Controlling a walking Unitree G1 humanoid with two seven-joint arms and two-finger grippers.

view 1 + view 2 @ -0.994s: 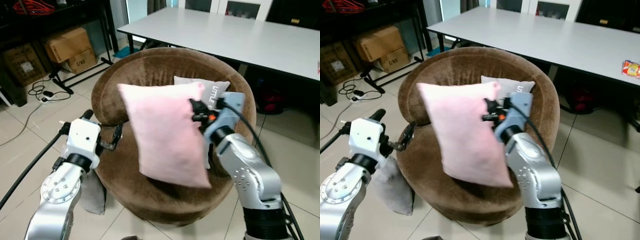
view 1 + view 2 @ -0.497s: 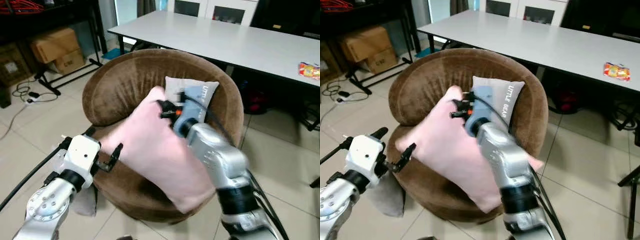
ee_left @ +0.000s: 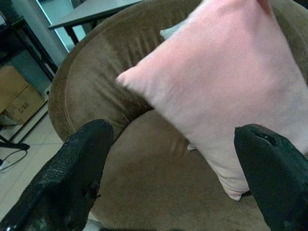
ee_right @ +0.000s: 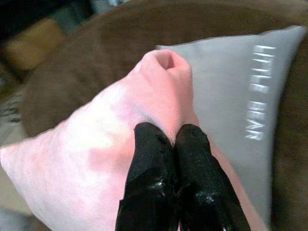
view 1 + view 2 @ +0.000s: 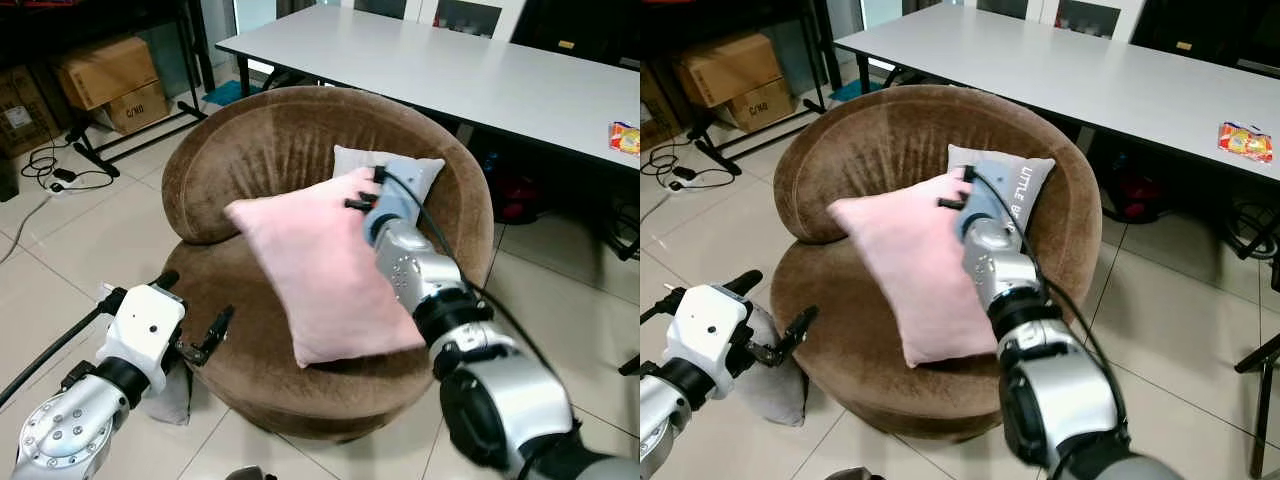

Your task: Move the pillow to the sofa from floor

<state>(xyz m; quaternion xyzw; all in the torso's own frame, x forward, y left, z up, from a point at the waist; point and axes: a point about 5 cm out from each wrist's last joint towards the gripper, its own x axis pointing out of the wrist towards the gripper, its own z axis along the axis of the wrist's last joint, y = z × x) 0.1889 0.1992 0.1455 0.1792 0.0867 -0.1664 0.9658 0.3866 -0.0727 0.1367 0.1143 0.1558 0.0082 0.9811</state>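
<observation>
The right gripper (image 4: pixel 168 144) has its jaws pinched tight on a top corner of the pink pillow (image 5: pixel 325 260), the fabric bunched up between the two black fingers (image 4: pixel 149 159). That arm reaches forward over the seat, with the gripper up near the backrest.

The pillow is off the floor and already over the sofa (image 5: pixel 250 150), a round brown velvet tub chair. It slants across the seat: its lower edge appears to rest on the seat cushion toward 6 o'clock, and its held corner points to 1 o'clock, just in front of a grey cushion with white lettering (image 5: pixel 1025 185) that leans on the backrest. The carry therefore looks almost done. What seems left is to let go of the corner and draw the arm back, so the pillow settles on its own.

The pillow is square, plain pale pink, plump and soft, with smooth fabric and pointed corners. One corner juts out toward 9 o'clock.

The left gripper (image 3: pixel 178 168) hovers low at 7 o'clock of the chair, beside the seat front, with its jaws spread wide and holding nothing. They point toward the pillow's lower edge without touching it.

A grey cloth item (image 5: pixel 775 385) lies on the tiled floor against the chair base. A long white worktop (image 5: pixel 480 70) stands behind the chair at 12 o'clock.
</observation>
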